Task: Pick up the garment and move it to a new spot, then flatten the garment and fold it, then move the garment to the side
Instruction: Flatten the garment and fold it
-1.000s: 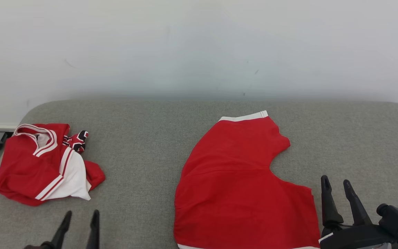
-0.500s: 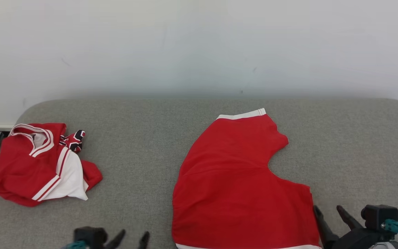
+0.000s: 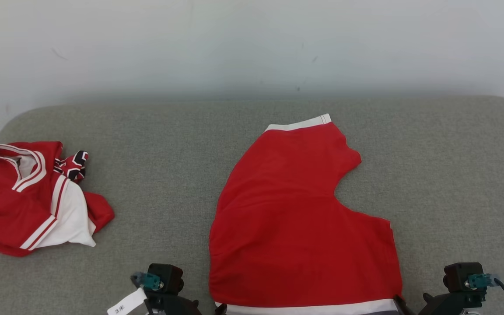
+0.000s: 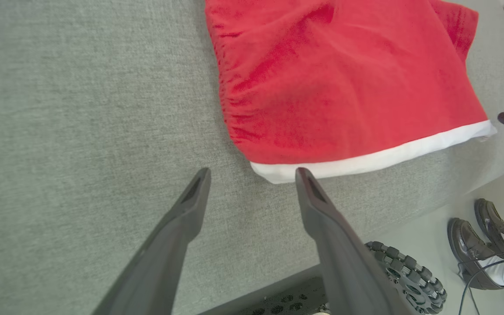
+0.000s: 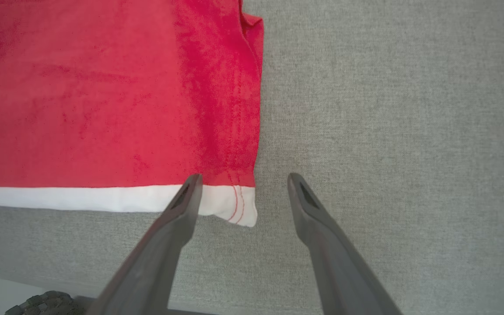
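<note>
Red garment [image 3: 295, 218] lies flat, left gripper [image 4: 252, 175] and right gripper [image 5: 243, 179] spread at hem [image 4: 365, 162]

The grey cushion [image 3: 169, 144] is viewed from above by the head camera, which is faced toward the wall [image 3: 252, 43]. Both wrist cameras are held close over it, looking down; the white hem [image 4: 365, 161] of the red garment [image 3: 295, 210] is shared by all three.

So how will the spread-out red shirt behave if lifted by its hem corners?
Probably floppy: the red shirt shows soft wrinkles near its white hem, so it should sag between grips. Likely light, lying thin and flat. It may cling to the textured grey surface rather than slide.
</note>
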